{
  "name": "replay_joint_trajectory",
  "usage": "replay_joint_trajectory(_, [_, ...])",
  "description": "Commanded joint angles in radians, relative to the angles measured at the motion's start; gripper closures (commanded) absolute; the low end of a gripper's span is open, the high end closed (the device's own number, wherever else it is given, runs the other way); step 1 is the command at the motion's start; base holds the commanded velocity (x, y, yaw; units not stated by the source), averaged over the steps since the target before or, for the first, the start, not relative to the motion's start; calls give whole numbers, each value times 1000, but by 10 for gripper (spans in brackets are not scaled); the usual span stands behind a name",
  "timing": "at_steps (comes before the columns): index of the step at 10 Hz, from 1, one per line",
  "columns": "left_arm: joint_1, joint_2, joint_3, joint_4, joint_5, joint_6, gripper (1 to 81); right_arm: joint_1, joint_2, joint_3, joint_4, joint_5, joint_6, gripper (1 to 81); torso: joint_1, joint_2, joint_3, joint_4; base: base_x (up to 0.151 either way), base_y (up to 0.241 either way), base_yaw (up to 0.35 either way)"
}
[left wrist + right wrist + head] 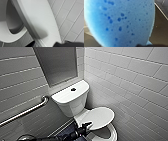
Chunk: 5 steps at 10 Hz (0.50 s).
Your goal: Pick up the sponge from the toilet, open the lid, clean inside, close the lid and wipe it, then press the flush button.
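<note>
The white toilet (pixel 71 100) stands in a tiled corner, with the dark round flush button (pixel 73 89) in the middle of its tank top. Its lid (pixel 101 117) is lifted partway off the seat (pixel 113 134). My left gripper (pixel 87 125) stands open at the lid's near edge. In the left wrist view the tilted lid (pixel 40 18) rises above the seat (pixel 7 36) and the dark bowl opening (pixel 13 21). The bright blue sponge (pixel 120 22) looms large in the right wrist view, and my right gripper is shut on it.
A metal grab bar (pixel 27 110) runs along the left wall. A grey recessed panel (pixel 57 64) sits above the tank. The white tiled wall (pixel 130 84) stands close on the toilet's right side.
</note>
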Motion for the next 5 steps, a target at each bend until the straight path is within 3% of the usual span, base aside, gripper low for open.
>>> replay_joint_trajectory(1, [-170, -14, 81, 31, -62, -124, 10, 12, -33, 19, -11, -59, 3, 811, 0, 0, 0, 0, 0, 0, 0])
replay_joint_trajectory(5, [-204, -24, 57, 17, -61, -152, 10, 13, -31, 26, -11, -59, 3, 811, 0, 0, 0, 0, 0, 0, 0])
